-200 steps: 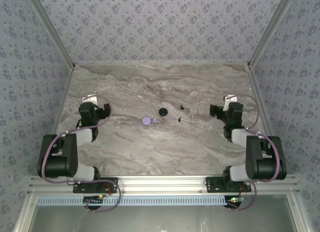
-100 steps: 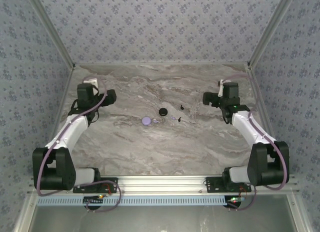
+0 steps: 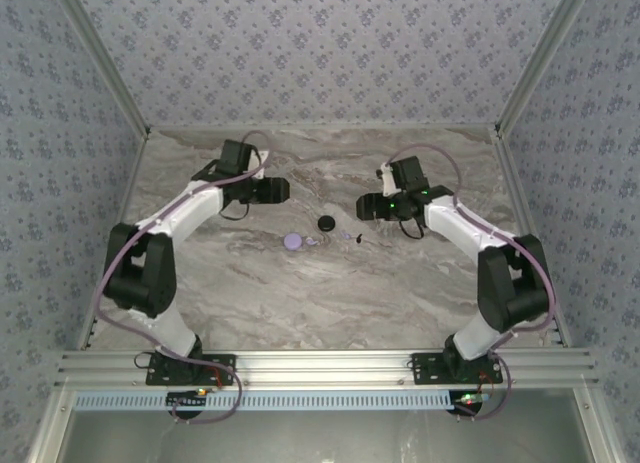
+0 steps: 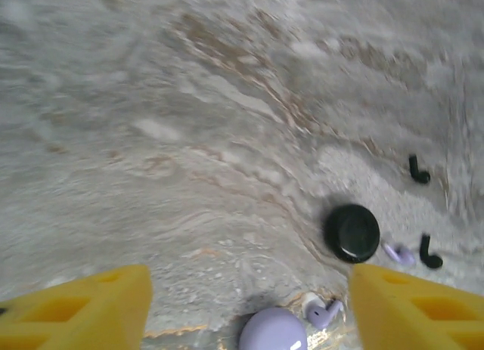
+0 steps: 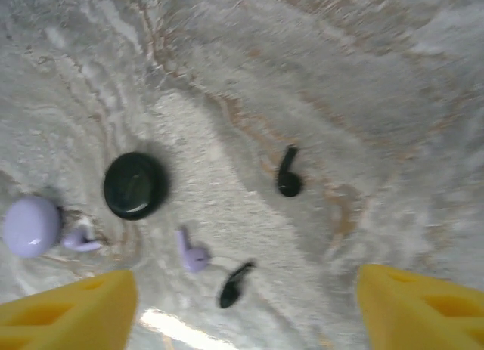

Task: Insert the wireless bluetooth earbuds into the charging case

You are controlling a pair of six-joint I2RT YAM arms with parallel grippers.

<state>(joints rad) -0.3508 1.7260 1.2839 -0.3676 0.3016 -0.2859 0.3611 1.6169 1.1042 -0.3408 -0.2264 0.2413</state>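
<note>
Both arms are hovering over the table with nothing in them. The left gripper has its yellow fingers spread apart and empty, and it's the same deal for the right gripper and its fingers. The charging case sits on the table, well below the left fingers, with one lavender earbud just beside it. It might be touching, I can't tell. The other lavender earbud lies on the table below the right gripper's fingers, apart from the black round case and the two black buds. My guess is those buds weigh nothing and are hard, glossy and rounded, so they'll squirt out or skate across the marble if pinched off-centre. I'd grab one across the stem, gently. The case looks like a smooth light dome, so I'd hold it across its widest part or it'll slide.
</note>
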